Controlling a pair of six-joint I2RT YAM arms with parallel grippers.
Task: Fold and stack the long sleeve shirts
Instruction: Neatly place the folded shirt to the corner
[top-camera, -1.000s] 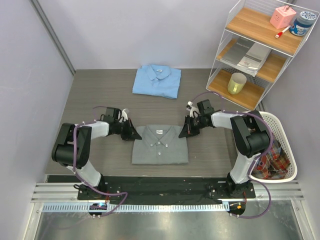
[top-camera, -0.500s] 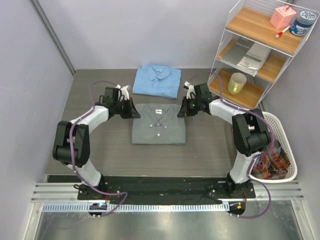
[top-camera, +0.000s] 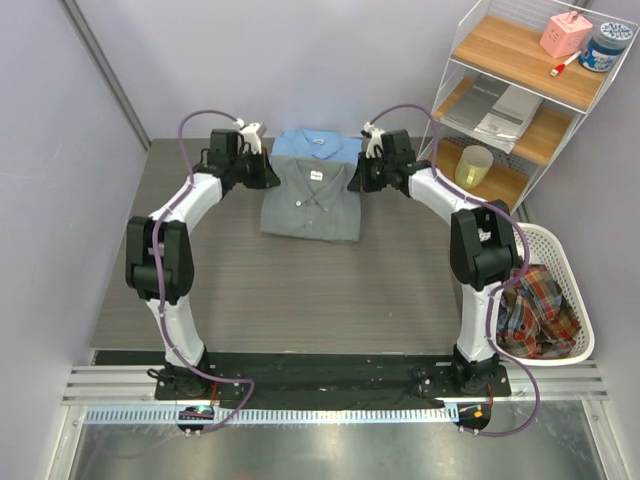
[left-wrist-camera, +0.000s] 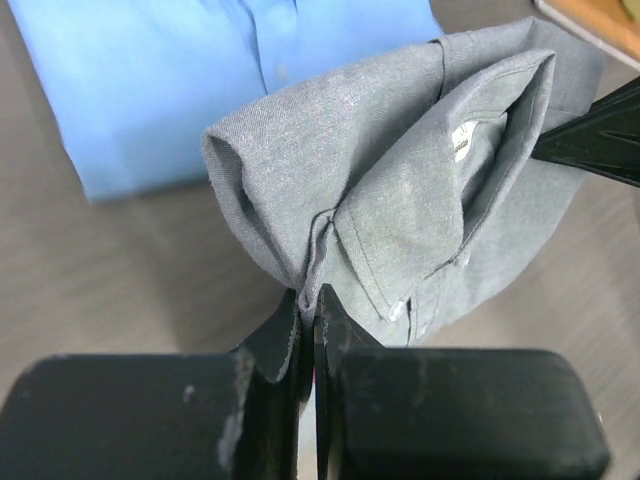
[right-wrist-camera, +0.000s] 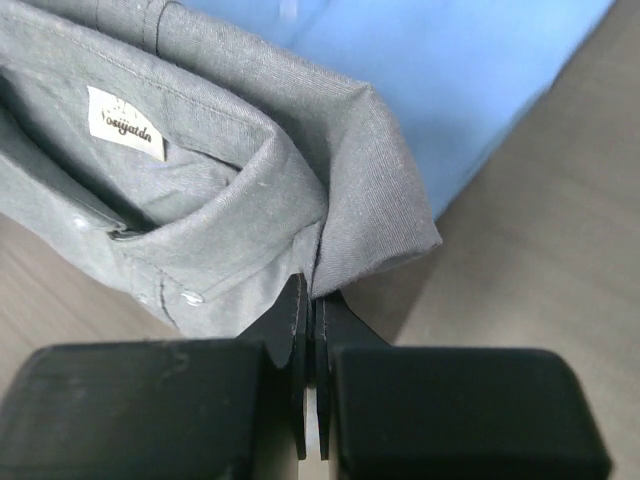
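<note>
The folded grey shirt (top-camera: 312, 198) hangs between my two grippers, lifted at its collar end over the near part of the folded light blue shirt (top-camera: 316, 143) at the table's back. My left gripper (top-camera: 270, 180) is shut on the grey shirt's left shoulder fold (left-wrist-camera: 300, 215), and my right gripper (top-camera: 352, 183) is shut on its right shoulder fold (right-wrist-camera: 375, 215). The blue shirt shows behind the grey one in the left wrist view (left-wrist-camera: 180, 80) and the right wrist view (right-wrist-camera: 470, 70). The grey shirt's near edge rests on the table.
A wire shelf unit (top-camera: 520, 100) stands at the back right with a yellow cup (top-camera: 473, 166), papers and small items. A white basket (top-camera: 555, 300) with plaid cloth sits at the right edge. The dark wood tabletop (top-camera: 250, 290) lies in front.
Both grippers have carried the grey shirt away from the table's middle toward the back, so its collar end now overlaps the blue shirt. Both arms have stretched further out.
</note>
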